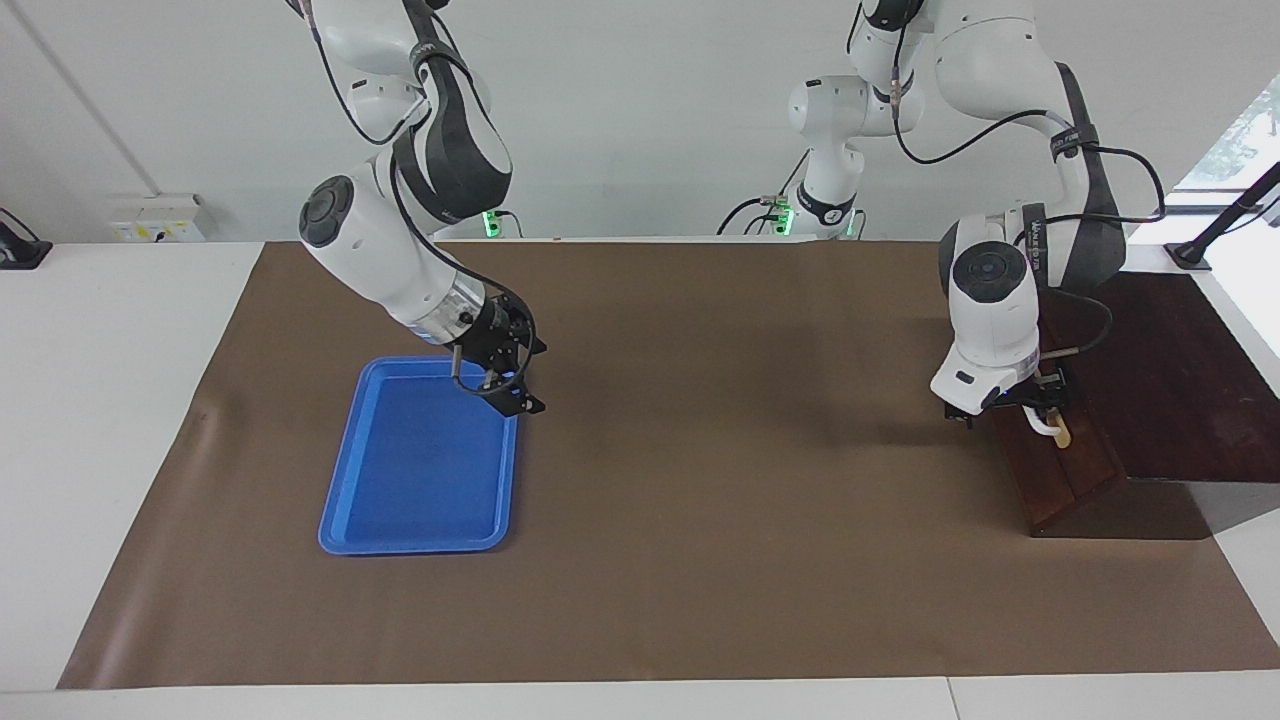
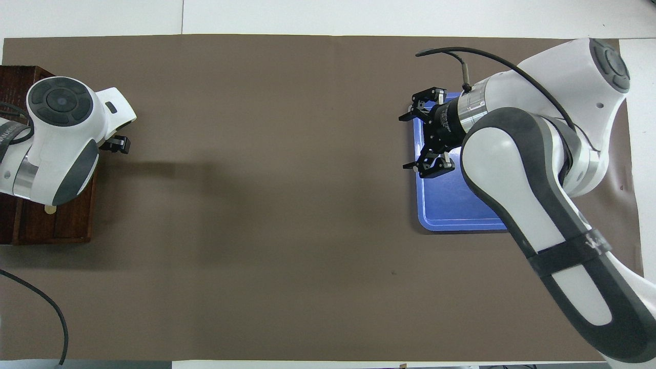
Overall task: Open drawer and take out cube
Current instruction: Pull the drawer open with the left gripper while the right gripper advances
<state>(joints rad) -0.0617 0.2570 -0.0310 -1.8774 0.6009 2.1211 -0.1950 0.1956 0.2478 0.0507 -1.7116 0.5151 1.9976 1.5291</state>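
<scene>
The drawer is a dark brown wooden front at the left arm's end of the table, and it looks shut. My left gripper is down at its white bar handle, open, with the fingers spread to either side of the bar. In the overhead view the left hand covers the handle, and only one black fingertip shows beside the drawer. My right gripper hangs open and holds nothing. It is over the edge of the blue tray toward the table's middle. The cube is hidden.
The blue tray lies with nothing in it toward the right arm's end of the brown mat. The right forearm covers part of the tray from above. The drawer's dark wooden cabinet top fills the table corner at the left arm's end.
</scene>
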